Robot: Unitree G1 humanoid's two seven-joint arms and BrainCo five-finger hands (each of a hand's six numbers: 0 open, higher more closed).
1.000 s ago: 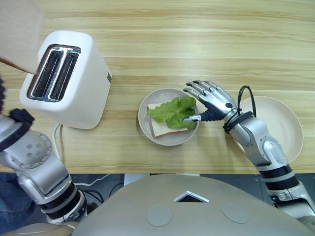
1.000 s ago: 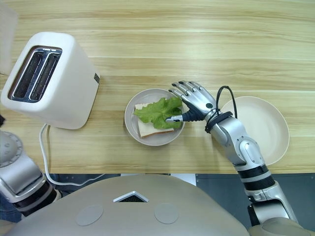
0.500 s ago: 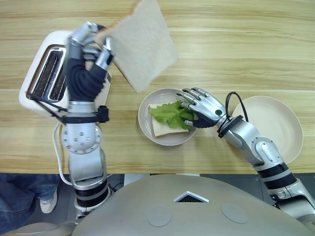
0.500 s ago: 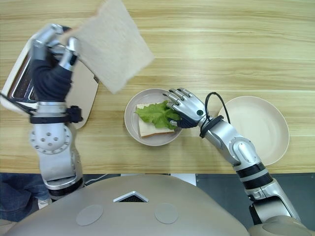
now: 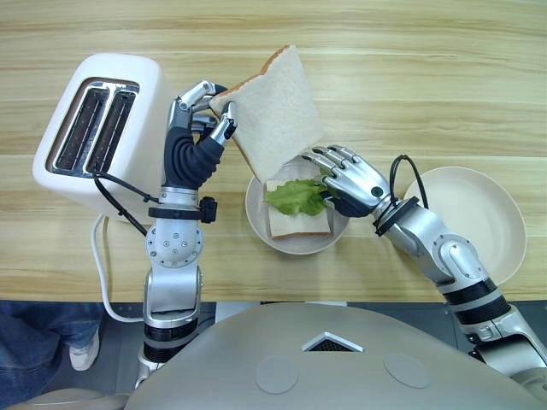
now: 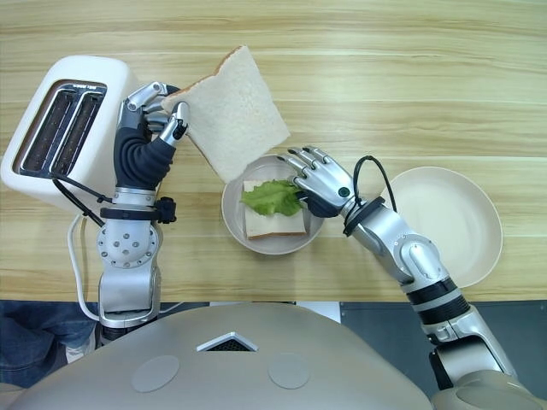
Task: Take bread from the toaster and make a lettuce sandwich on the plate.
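- Left hand (image 5: pixel 198 107) is clamped on one corner of the bread slice (image 5: pixel 278 111), holding it tilted above the far-left rim of the plate (image 5: pixel 256 224).
- Its target lies below and to its right: the lettuce (image 5: pixel 295 195) on the lower slice (image 5: pixel 299 225) in that plate.
- Right hand (image 5: pixel 352 175) lies on the lettuce's right edge, nearer the target; I cannot tell whether it grips the leaf.
- Raised bread hides the plate's far rim.

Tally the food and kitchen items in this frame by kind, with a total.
Toaster: 1
Bread slices: 2
Lettuce leaf: 1
Plates: 2
Total: 6
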